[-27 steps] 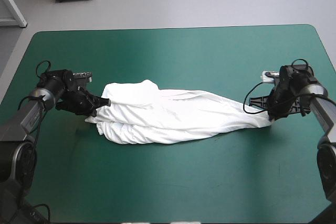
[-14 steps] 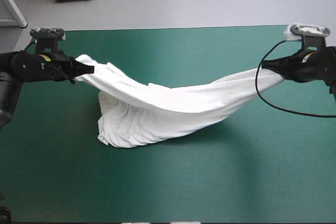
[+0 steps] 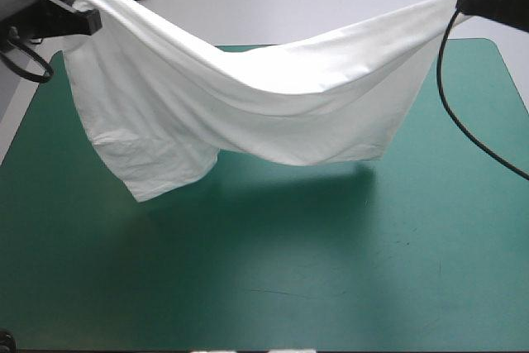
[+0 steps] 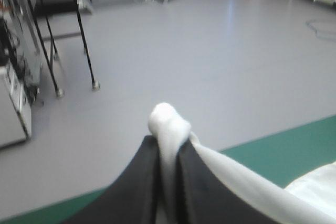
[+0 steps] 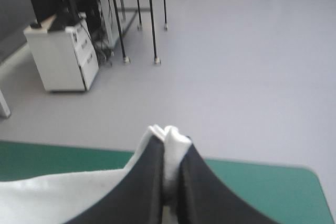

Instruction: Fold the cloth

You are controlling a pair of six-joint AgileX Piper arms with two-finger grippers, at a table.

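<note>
Both left fingers (image 4: 136, 182) and right fingers (image 5: 149, 182) pinch just a small bit of the T-shirt (image 3: 248, 105) above the desk (image 3: 331, 270), so one end could slip out and fall.

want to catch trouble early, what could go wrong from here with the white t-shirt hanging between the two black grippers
1. Slip: the left gripper and right gripper each pinch only a small bunched tuft of the white short-sleeved T-shirt; its hanging weight might pull it free.
2. Uneven lay-down: the shirt sags in the middle and hangs lower at the left gripper's side, so it may land wrinkled on the teal-green table cover.
</note>
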